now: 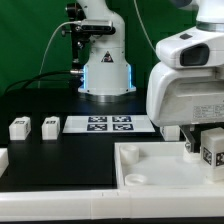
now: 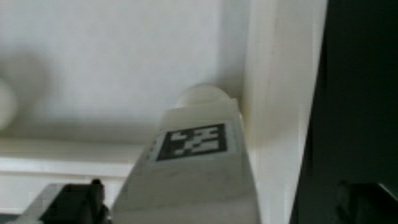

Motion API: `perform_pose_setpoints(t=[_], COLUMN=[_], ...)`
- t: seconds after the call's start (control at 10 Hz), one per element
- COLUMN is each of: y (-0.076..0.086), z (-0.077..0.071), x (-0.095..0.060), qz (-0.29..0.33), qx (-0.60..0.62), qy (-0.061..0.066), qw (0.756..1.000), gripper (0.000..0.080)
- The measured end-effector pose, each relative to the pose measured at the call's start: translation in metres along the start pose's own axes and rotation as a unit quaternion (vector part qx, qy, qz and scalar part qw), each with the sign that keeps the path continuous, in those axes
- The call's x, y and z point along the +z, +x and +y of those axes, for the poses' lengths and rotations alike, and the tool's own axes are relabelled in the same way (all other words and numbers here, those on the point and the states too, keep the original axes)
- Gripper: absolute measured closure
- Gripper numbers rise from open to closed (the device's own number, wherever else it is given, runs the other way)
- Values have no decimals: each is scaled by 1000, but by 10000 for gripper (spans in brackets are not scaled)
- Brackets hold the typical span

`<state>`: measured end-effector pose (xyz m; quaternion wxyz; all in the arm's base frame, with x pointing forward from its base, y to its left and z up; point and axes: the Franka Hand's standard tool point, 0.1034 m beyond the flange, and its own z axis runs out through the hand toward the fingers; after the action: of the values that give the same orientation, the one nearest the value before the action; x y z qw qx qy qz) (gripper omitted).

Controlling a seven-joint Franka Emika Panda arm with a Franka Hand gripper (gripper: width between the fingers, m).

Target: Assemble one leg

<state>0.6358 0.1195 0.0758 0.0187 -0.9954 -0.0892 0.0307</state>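
My gripper [image 1: 203, 148] is at the exterior view's right and is shut on a leg [image 1: 212, 152], a small white block with a black-and-white tag. It holds the leg upright over the right end of the large flat white slab [image 1: 150, 168]. In the wrist view the leg [image 2: 196, 150] runs out from between my dark fingers [image 2: 71, 205], and its far tip is down by the slab [image 2: 107, 60], next to a raised white edge. I cannot tell whether the tip touches the slab. Two more legs [image 1: 20, 127] [image 1: 49, 125] stand on the black table at the left.
The marker board [image 1: 110, 124] lies flat mid-table in front of the robot base [image 1: 106, 70]. Another white part [image 1: 3, 158] shows at the left edge. The arm's large white hand [image 1: 185, 90] hangs over the right side. Black table [image 2: 356, 90] shows beyond the slab's edge.
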Motion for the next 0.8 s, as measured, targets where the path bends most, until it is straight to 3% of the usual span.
perform_pose_setpoints(t=[0.4, 0.5, 0.6, 0.7, 0.8], y=[0, 0, 0, 0, 0], z=[0, 0, 0, 0, 0], x=[0, 0, 0, 0, 0], qz=[0, 0, 0, 0, 0], qx=[-12, -12, -12, -12, -8], qy=[-1, -1, -1, -1, -1], qw=[1000, 1000, 1000, 1000, 1000], gripper=[181, 361, 361, 510, 509])
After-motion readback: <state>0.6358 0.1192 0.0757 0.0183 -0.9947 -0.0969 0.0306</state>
